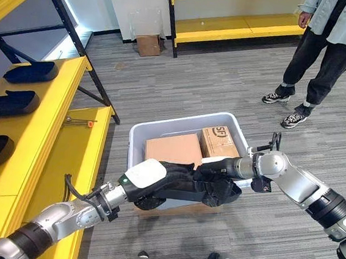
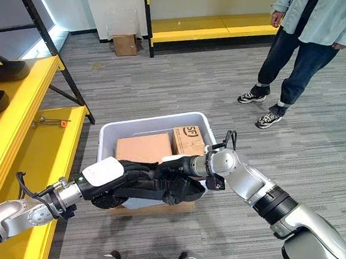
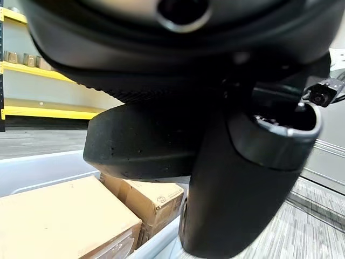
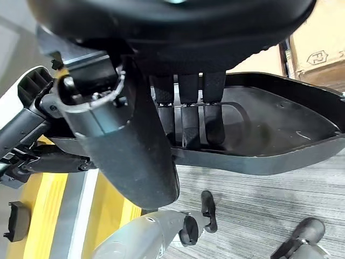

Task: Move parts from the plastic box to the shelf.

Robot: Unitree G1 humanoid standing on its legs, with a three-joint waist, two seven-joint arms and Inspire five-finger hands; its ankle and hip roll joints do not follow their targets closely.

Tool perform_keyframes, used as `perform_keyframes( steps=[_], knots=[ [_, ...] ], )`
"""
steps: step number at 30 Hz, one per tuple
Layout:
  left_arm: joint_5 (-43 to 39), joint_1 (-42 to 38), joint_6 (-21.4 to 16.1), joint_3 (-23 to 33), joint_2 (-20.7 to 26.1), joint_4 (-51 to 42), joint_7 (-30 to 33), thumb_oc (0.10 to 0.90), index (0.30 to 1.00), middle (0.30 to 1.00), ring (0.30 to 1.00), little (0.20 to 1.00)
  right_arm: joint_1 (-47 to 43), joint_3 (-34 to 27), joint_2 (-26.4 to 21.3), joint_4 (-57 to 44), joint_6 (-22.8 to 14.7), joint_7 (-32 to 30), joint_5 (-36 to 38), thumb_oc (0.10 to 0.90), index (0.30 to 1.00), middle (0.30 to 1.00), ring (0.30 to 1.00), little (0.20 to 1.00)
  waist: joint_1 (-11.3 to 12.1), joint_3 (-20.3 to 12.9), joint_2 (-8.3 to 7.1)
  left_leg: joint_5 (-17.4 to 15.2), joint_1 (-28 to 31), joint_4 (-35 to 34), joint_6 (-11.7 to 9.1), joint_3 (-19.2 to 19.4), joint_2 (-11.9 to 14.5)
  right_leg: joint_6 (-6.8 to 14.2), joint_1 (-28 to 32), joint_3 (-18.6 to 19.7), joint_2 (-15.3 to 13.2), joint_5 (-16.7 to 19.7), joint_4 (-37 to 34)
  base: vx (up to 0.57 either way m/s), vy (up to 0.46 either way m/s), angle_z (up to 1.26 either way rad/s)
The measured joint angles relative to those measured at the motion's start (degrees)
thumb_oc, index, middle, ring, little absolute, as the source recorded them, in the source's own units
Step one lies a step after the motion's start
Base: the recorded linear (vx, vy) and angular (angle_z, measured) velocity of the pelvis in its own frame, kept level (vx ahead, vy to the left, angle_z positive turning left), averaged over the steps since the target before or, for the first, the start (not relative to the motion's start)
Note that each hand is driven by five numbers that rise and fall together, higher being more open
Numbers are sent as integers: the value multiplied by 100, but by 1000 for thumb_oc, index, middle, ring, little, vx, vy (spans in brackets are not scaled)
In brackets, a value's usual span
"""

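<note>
Over near rim of plastic box: black part betw both, long axis across robot's front. Right robot hand fingers curl into its hollow; left robot hand closing on other end. Shelf lies to left.

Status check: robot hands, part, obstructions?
Right robot hand gripping black part above plastic box, left closing on it. Person standing beyond.
</note>
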Motion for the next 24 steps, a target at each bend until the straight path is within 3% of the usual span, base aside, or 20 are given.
perform_keyframes(
  steps=[8,24],
  knots=[
    [47,-141,0,17,-15,-2,376,400,300,300,300,300,5,62,18,3,-3,7,1,400,300,300,300,300,2,-68,-95,0,1,1,0,2,0,1,0,0,2,0,-1,0,0,0],
    [90,-172,6,53,-31,112,588,400,300,300,300,300,5,60,60,3,2,-145,18,400,300,300,300,300,17,-72,-94,2,18,0,-3,0,4,-2,18,-1,5,3,-1,0,0,0]
  ],
)
